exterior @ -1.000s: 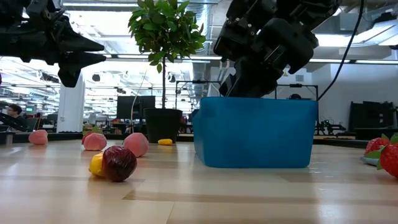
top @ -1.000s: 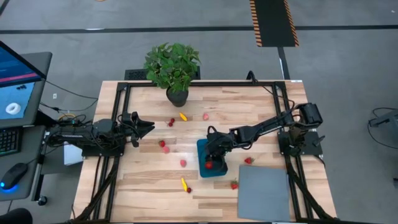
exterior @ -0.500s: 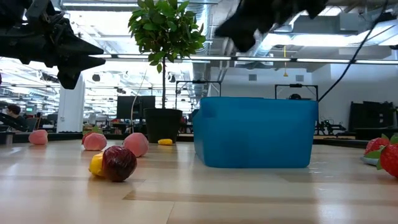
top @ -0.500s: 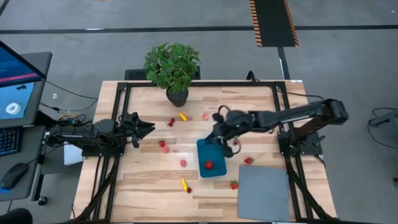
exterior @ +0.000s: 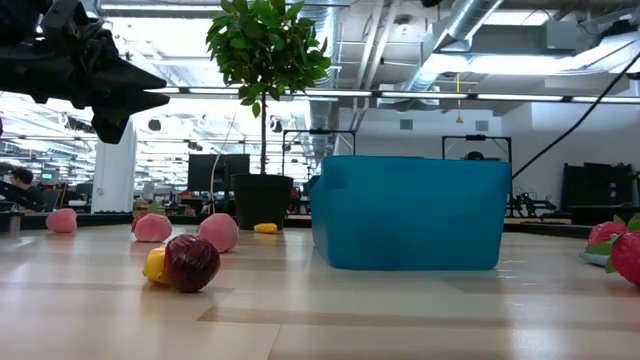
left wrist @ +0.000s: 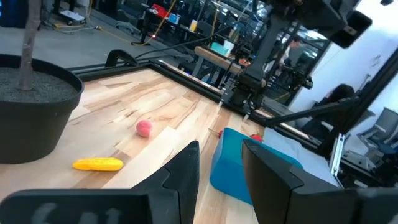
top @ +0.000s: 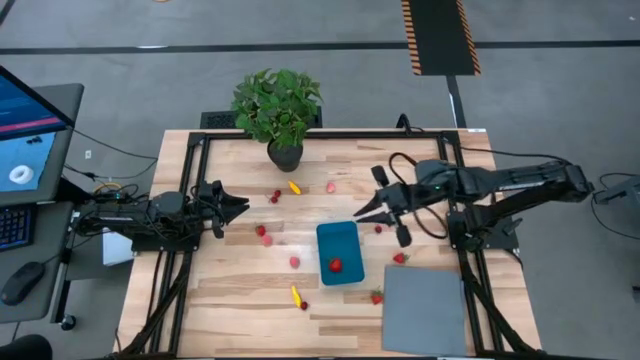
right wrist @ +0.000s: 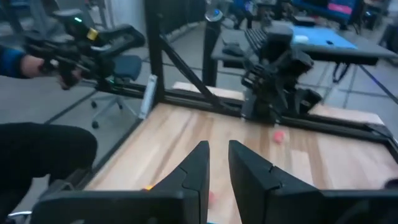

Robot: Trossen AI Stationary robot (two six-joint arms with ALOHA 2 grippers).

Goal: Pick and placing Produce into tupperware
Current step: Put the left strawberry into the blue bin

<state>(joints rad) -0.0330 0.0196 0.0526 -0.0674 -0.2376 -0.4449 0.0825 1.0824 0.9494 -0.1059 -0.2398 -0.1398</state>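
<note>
Right gripper (top: 385,222) hovers empty, fingers slightly apart, beside the shallow teal-blue plastic tub (top: 338,253); I'd spread wider before dropping squarely onto the small red produce piece (top: 378,228).

no readable text, labels or numbers anywhere

the monitor (top: 25,120) beside the table shows a blue and pink screen, but nothing on it can be read; the black and orange striped strip (top: 438,35) on the floor carries a pattern only, no words. the screens and signs in the room behind the table are too blurred to make out.
</note>
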